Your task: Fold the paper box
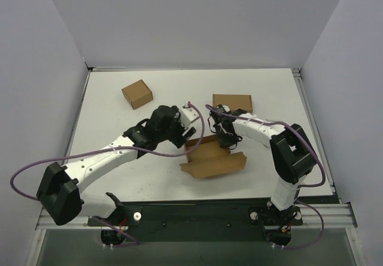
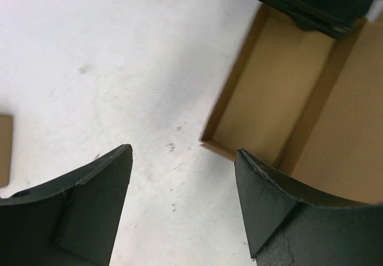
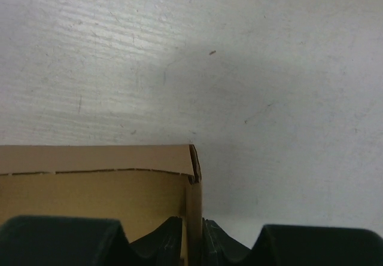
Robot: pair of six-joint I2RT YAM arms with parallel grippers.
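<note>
Paper box lies part-formed on the bench, near the middle and a little toward the near edge, between the two arms: a shallow tray of thin brown card with some walls raised and its near panel lying flat. I judge it light and springy: the walls should fold readily along the creases but spring back if let go, and a hard pinch could crumple the thin card or tear it at the tabs. It is best taken by a wall edge close to a corner crease, with the other claw steadying the base or the next flap. The right claw is narrow and pinches an upright side wall at its corner, the card standing between its fingers. The left claw stands wide with nothing in it, over bare bench just beside the box's left corner. Only the top view gives the whole layout, including a smaller carton and a flat brown piece farther back, well apart from the work. Only the right wrist view shows the grip itself and a dark gap where two panels meet at the corner top; the left wrist view shows the tray's inside and low wall, which the arms partly hide from above
</note>
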